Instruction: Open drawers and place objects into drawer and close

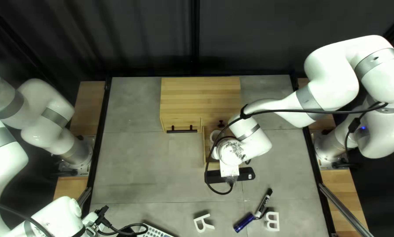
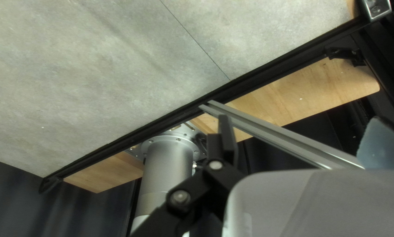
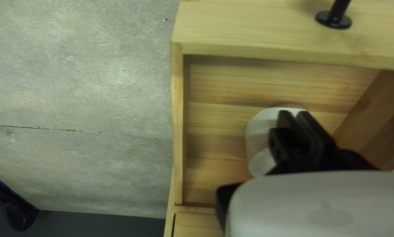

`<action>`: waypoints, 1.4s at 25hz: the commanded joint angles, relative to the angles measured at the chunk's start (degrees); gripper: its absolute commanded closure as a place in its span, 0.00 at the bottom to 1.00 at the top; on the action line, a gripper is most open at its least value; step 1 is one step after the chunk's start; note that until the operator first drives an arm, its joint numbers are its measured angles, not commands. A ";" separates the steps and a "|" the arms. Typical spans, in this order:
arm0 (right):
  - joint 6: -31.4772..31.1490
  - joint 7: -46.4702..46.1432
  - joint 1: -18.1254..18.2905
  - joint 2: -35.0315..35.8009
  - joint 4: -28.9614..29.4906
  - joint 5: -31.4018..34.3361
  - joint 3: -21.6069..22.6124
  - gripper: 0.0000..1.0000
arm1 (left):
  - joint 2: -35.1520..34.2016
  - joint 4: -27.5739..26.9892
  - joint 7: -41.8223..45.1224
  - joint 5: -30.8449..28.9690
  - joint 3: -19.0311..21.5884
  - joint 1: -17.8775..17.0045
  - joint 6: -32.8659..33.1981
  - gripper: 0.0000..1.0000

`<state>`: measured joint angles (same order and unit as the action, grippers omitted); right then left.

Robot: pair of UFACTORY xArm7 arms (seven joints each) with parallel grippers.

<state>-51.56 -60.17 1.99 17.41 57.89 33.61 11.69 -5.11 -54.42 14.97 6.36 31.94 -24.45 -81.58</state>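
Note:
A wooden drawer cabinet (image 1: 200, 95) stands at the back middle of the table. Its left drawer, with a black bar handle (image 1: 182, 130), is closed. The right drawer (image 1: 204, 148) is pulled out toward the table's near edge. A white round object (image 3: 259, 138) rests on the drawer floor, also seen as the white round object (image 1: 214, 135) from above. My right gripper (image 3: 295, 128) hangs inside the drawer, its fingers pressed together just over that object with nothing seen between them. Of my left gripper, one finger (image 2: 225, 131) shows, over the table's left edge near the arm's base.
Near the table's front edge lie a black marker (image 1: 265, 200), a blue cylinder (image 1: 244, 223), a white letter B (image 1: 272, 221), another white letter (image 1: 202, 223) and a keypad device (image 1: 152, 231). A black knob (image 1: 220, 124) sits on the cabinet by the open drawer. An aluminium rail (image 2: 282, 135) runs beside the left arm's base.

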 commanded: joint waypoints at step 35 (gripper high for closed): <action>3.20 3.46 0.44 0.16 -2.22 4.90 -2.21 0.99 | 0.00 0.00 0.00 0.00 0.00 0.00 0.00 0.00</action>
<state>-48.41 -56.83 2.44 17.42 55.48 38.34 9.56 -5.11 -54.42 14.97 6.36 31.94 -24.45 -81.58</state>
